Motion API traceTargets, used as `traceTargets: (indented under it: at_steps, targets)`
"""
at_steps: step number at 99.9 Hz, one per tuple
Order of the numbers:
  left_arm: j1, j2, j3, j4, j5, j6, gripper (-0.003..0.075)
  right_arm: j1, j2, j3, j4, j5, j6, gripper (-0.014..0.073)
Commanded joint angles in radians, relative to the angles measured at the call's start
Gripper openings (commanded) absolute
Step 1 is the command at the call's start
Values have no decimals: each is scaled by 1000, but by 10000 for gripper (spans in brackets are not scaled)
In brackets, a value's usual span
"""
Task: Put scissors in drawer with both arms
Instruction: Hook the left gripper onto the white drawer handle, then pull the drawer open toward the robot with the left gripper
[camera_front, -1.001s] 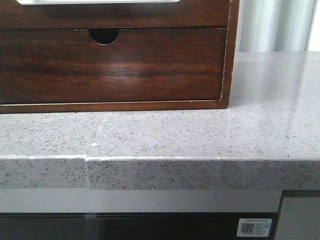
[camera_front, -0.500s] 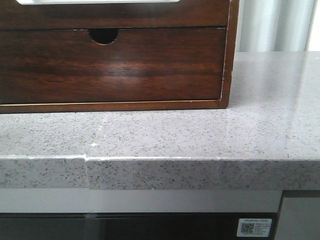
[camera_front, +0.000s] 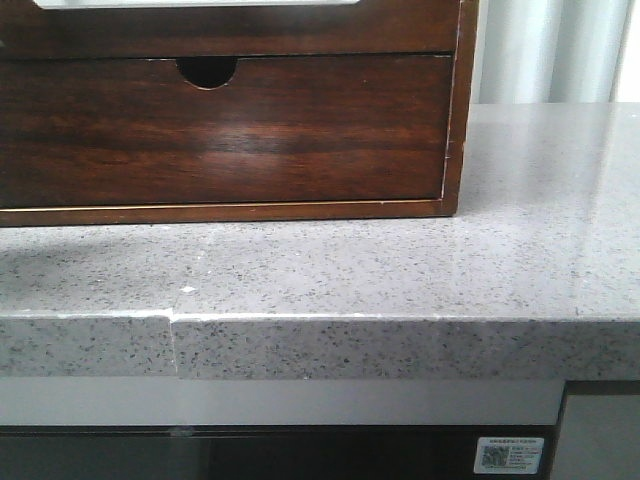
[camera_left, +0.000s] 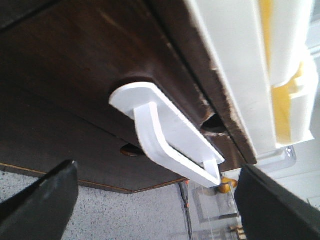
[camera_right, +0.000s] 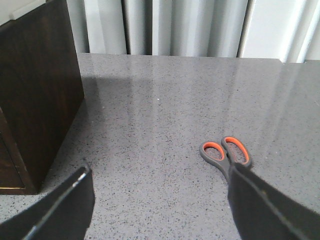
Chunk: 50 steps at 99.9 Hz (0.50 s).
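- the task is judged to be at an early stage: the scissors (camera_right: 226, 152) are seen lying flat on the grey surface (camera_right: 165, 115), well apart from the wooden cabinet (camera_right: 35, 85), and nothing has been picked up.
- the drawer (camera_left: 75, 85) appears not yet pulled out; its white handle (camera_left: 167, 135) is untouched.
- what is left, as judged: the handle gripped, the drawer drawn open, the scissors lifted and put in.
- the left gripper (camera_left: 155, 200) is held close before the drawer front, its fingers spread wide to either side of the handle, with no contact seen.
- the right gripper (camera_right: 160, 205) is poised above the surface near the scissors, its fingers spread apart and empty; the orange-lined handles lie just beside one finger.
- in the front view neither arm is seen, only the lower notched drawer (camera_front: 220, 130).
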Motion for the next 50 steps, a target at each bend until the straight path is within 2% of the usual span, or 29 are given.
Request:
traceTargets:
  at_steps: [1, 32, 50]
  targets:
    - [5, 39, -55, -100, 78, 29, 549, -6, 13, -36, -1, -88, -8, 505]
    - [5, 163, -145, -100, 165, 65, 349, -6, 13, -36, -1, -88, -8, 505]
    - [5, 207, -170, -100, 193, 66, 284, -6, 13, -36, -1, -88, -8, 505]
